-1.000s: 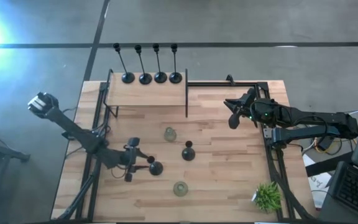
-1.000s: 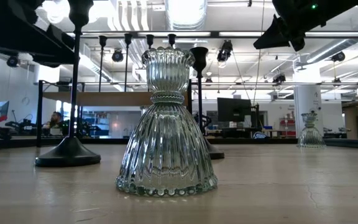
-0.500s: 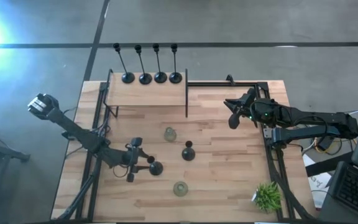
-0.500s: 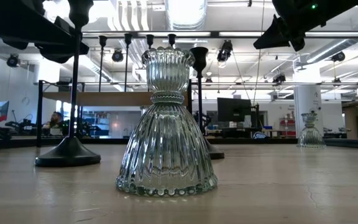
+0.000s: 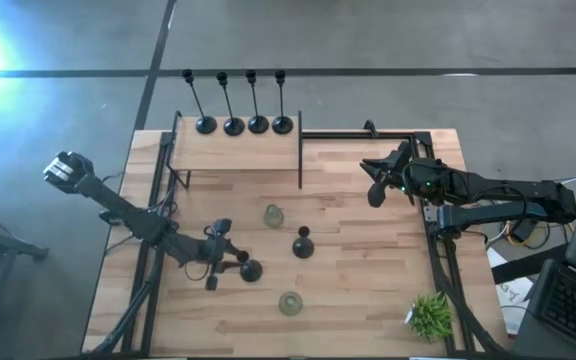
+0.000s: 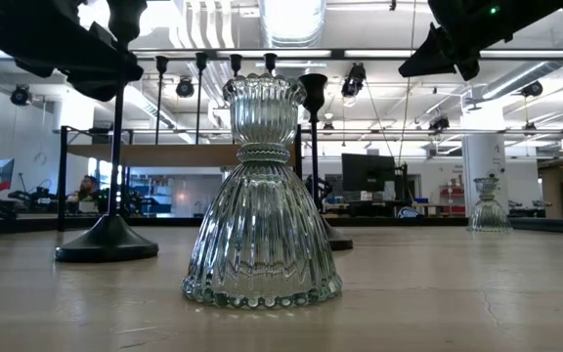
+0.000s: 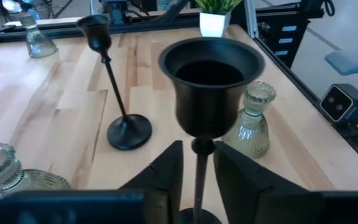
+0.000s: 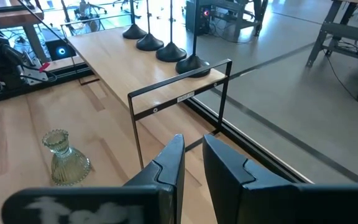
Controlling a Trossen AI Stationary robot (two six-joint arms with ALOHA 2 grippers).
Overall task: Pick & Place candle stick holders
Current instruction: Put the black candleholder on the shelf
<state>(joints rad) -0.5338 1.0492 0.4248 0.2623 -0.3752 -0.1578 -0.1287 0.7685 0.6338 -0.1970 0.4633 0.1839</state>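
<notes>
So our left gripper (image 7: 197, 163) is down at the table's front-left, and the thin stem of a tall black candle holder (image 7: 211, 87) runs right up between its fingers (image 7: 164, 169), though we honestly can't tell if they're pinching it or just beside it. That holder's round base sits on the wooden table (image 5: 368, 290), near a glass holder (image 5: 289, 302). Our right gripper (image 5: 377, 180) waits over the table's right side, fingers nearly together, holding nothing.
</notes>
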